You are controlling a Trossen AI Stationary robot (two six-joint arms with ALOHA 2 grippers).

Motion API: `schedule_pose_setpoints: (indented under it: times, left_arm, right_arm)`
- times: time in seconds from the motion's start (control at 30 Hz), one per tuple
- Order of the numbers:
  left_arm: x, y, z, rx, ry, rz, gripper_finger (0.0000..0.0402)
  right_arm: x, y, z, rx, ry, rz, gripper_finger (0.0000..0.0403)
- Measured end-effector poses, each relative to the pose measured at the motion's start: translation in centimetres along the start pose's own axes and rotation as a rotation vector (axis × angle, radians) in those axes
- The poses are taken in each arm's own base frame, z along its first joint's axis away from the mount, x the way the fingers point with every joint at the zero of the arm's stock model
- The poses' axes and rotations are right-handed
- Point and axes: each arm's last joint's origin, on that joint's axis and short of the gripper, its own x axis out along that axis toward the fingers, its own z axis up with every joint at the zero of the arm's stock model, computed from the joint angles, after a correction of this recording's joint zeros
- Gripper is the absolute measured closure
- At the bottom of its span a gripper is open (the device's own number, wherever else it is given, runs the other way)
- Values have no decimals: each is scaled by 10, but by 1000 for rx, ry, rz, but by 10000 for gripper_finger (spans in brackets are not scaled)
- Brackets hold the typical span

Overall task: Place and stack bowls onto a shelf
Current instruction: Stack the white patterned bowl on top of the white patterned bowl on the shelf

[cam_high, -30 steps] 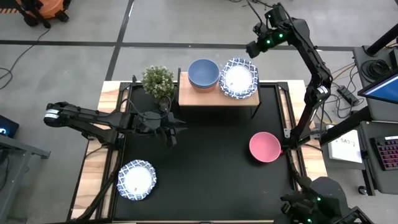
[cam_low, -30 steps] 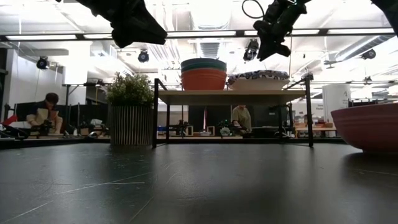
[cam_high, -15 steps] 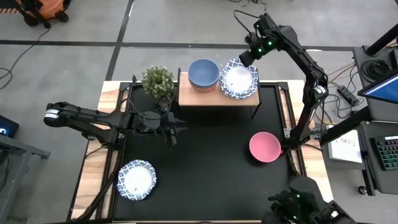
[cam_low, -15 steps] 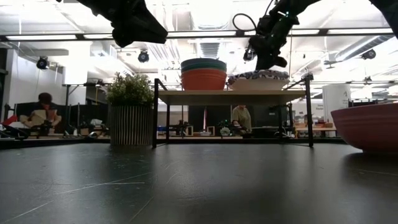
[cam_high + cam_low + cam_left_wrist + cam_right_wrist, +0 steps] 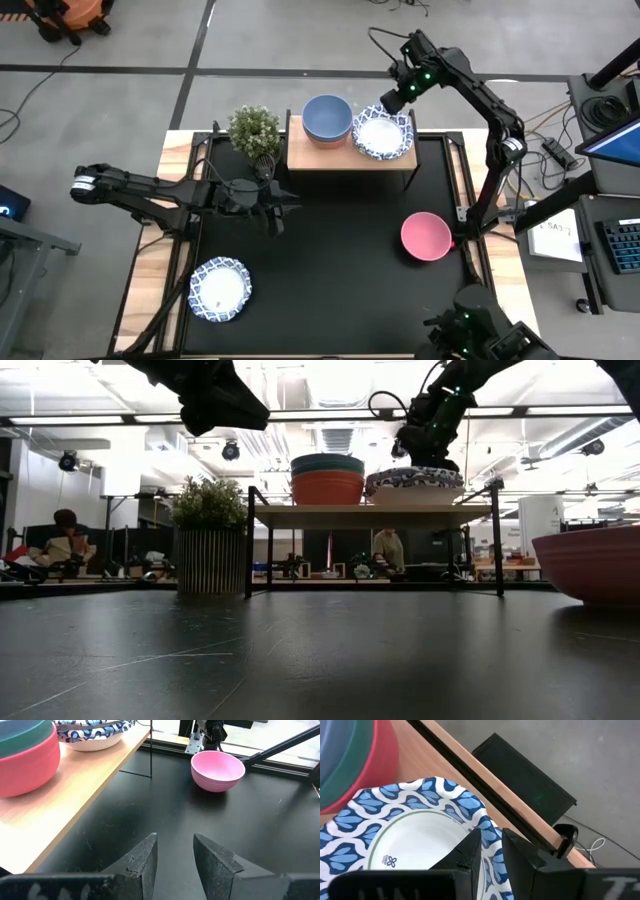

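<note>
The shelf [image 5: 330, 158] stands at the table's far side. On it sit a stack of red, green and grey-blue bowls [image 5: 327, 117] and, to its right, a white bowl with a blue patterned rim [image 5: 383, 135]. My right gripper [image 5: 491, 840] is at that bowl's far rim, open, one finger inside the rim and one outside. My left gripper [image 5: 175, 845] hangs open and empty over the table's left middle [image 5: 283, 207]. A pink bowl [image 5: 427, 236] stands on the mat at the right. Another patterned bowl [image 5: 220, 290] stands near the front left. My right gripper comes slanting down from the far side onto the patterned bowl's far rim [image 5: 487, 827]. One finger [image 5: 470, 851] stands inside the bowl and the other [image 5: 520, 857] outside it. Whether either touches the rim I cannot tell. The bowl rests on the shelf.
A potted green plant [image 5: 255, 130] stands just left of the shelf. The black mat [image 5: 340, 260] between the shelf, the pink bowl and the front-left bowl is bare. Wooden table edges show on both sides of the mat.
My right gripper has come down and toward the table's left from above and behind the shelf, arriving at the patterned bowl's far rim. Its finger gap looks unchanged.
</note>
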Motion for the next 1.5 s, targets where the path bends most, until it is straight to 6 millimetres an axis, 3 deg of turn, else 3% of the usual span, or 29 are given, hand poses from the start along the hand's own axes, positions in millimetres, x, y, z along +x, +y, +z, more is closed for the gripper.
schedule_pose_setpoints:
  times: [0.2, 0.4, 0.53, 0.73, 0.93, 1.1, 1.3, 1.5]
  left_arm:
    - [0, 0, 0, -14, 1, 0, 293]
    - [0, 1, -5, -135, 50, 11, 293]
    - [-1, 0, -10, -288, 115, -22, 293]
    - [-1, -22, -12, -419, 156, -178, 293]
    - [-2, -54, -17, -563, 274, -256, 293]
    - [2, -75, -31, -724, 536, -185, 293]
    - [-3, -107, -49, -723, 868, 1, 293]
    - [-16, -132, -72, -754, 1101, 238, 288]
  right_arm:
    - [-21, 9, 4, -32, -61, -4, 335]
    - [-54, 48, -8, -142, -131, 65, 335]
    - [-70, 87, -31, -260, -145, 147, 335]
    - [-81, 136, -90, -431, -224, 270, 335]
    - [-72, 166, -158, -588, -357, 444, 335]
    - [-52, 176, -201, -682, -415, 564, 335]
    - [-36, 180, -225, -708, -484, 644, 335]
    - [-31, 180, -231, -709, -469, 652, 335]
